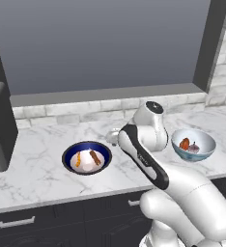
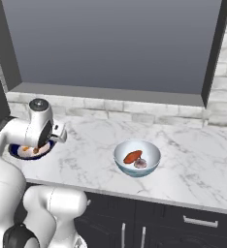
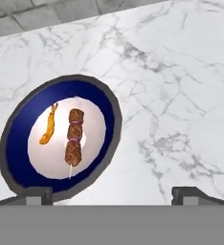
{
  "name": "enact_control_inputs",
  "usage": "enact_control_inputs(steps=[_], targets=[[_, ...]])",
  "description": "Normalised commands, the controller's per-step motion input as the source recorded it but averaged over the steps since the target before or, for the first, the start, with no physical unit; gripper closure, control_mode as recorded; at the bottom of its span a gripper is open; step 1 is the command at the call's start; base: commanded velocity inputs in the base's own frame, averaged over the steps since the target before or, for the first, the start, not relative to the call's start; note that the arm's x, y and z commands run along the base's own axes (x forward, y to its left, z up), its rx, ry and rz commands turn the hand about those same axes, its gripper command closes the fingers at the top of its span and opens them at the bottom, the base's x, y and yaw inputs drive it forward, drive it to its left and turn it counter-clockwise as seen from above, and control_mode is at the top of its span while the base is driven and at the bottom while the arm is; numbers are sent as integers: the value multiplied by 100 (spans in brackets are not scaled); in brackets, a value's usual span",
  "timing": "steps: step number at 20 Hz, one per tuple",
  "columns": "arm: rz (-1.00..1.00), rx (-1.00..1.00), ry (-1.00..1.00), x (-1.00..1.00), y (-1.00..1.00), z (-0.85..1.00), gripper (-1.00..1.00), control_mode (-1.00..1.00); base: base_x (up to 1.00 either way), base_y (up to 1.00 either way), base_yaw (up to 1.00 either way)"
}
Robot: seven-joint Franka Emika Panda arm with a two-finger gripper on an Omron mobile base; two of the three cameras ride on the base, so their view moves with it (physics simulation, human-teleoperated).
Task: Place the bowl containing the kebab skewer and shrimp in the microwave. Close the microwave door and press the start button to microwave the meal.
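So my arm's folded up over the marble counter (image 1: 37, 164), elbow bent, wrist tipped down so I'm looking nearly straight at the bowl (image 3: 61, 139). My gripper (image 3: 111, 195) is spread wide with nothing in it, left fingertip above the bowl's near rim, right one over bare counter. Kebab skewer (image 3: 74, 136) and shrimp (image 3: 48, 125) lie side by side inside. A light blue bowl (image 1: 194, 144) sits off to my right

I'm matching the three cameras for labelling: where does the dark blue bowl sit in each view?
Left base view: the bowl is left of centre on the counter.
Right base view: at the left edge, partly behind the arm.
Hand view: left of centre.
Shared landmark: the kebab skewer inside it.
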Motion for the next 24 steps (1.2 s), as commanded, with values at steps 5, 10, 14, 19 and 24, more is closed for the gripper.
enact_control_inputs(steps=[5,10,14,19,24], targets=[[-1,5,6,26,23,-41,-100,-100,0,0,0],[-3,0,6,32,13,-33,-100,-100,0,0,0],[-3,0,6,38,23,-38,-100,-100,0,0,0],[-2,0,3,30,16,-28,-100,-100,0,0,0],[-1,0,3,22,1,-24,-100,-100,0,0,0]])
